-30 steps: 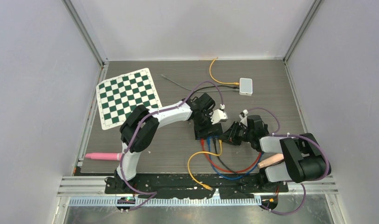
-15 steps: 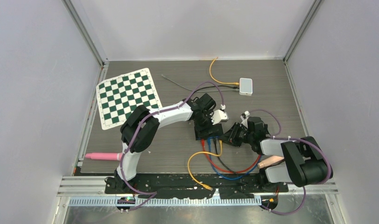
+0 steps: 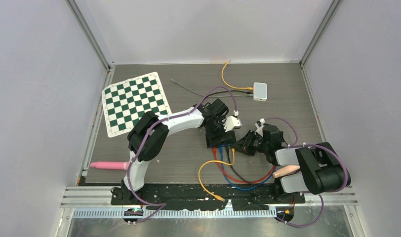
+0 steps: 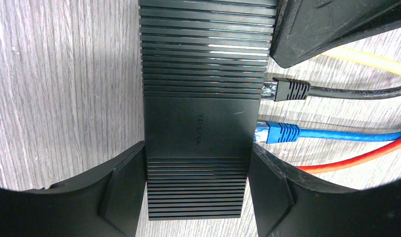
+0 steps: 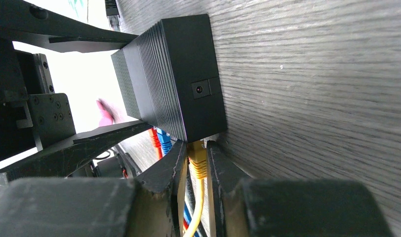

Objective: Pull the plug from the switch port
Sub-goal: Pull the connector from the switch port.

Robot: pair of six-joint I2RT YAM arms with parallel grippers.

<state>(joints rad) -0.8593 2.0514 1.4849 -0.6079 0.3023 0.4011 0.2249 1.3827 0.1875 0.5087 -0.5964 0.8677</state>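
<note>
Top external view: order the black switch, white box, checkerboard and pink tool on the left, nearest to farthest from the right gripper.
From the right gripper, which pinches the yellow plug:
1. The black switch, just to its left.
2. The white box, beyond it toward the back.
3. The checkerboard, far left at the back.
4. The pink tool, at the left edge, near side.

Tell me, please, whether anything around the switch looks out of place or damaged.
Nothing looks damaged or spilled. The switch sits flat, clamped by the left end effector, and the right end effector pinches the yellow plug. The checkerboard and the peach-coloured tool by the right arm lie askew to the table's edges.
</note>
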